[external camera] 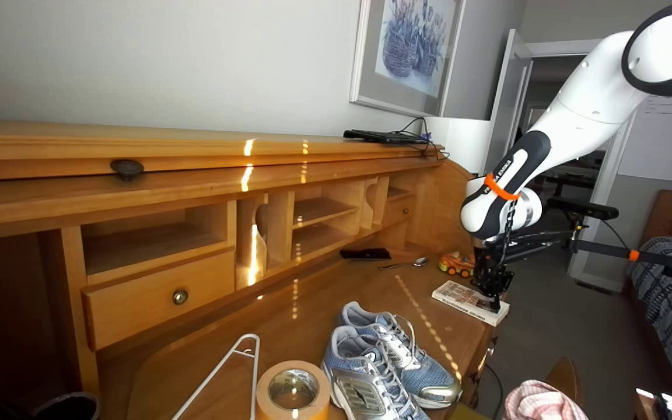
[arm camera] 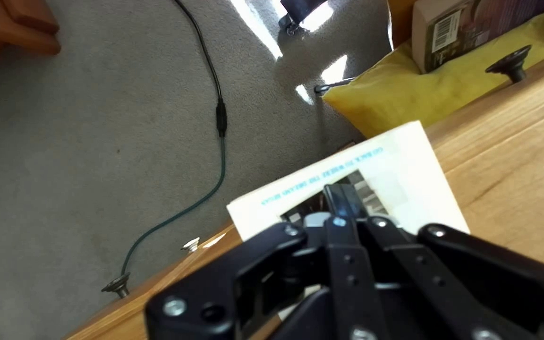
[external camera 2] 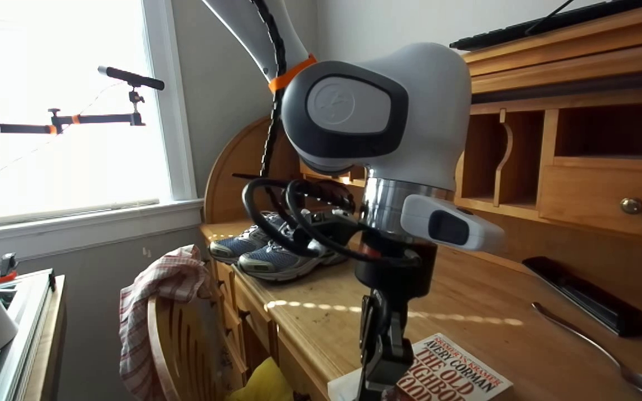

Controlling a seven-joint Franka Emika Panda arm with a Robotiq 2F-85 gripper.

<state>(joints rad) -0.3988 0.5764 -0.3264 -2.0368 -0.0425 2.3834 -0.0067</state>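
Note:
My black gripper [arm camera: 345,191] has its two fingertips together, with nothing visible between them. It points down onto a paperback book [arm camera: 409,174], and its tips are at or just above the cover; contact cannot be told. The book has a white cover with a dark picture and red lettering, and shows in both exterior views [external camera: 458,296] [external camera 2: 460,370]. It lies flat at the wooden desk's front edge, with one part sticking out over the floor. The gripper also shows in an exterior view [external camera: 494,304]. An orange toy car [external camera: 455,264] stands on the desk just beside the gripper.
A spoon [external camera: 420,262] and a black case-like object [external camera: 365,254] lie towards the cubbies. Blue-grey sneakers [external camera: 394,356], a tape roll [external camera: 315,402] and a white hanger [external camera: 255,361] are further along. A chair [external camera 2: 179,345] with a checked cloth stands before the desk.

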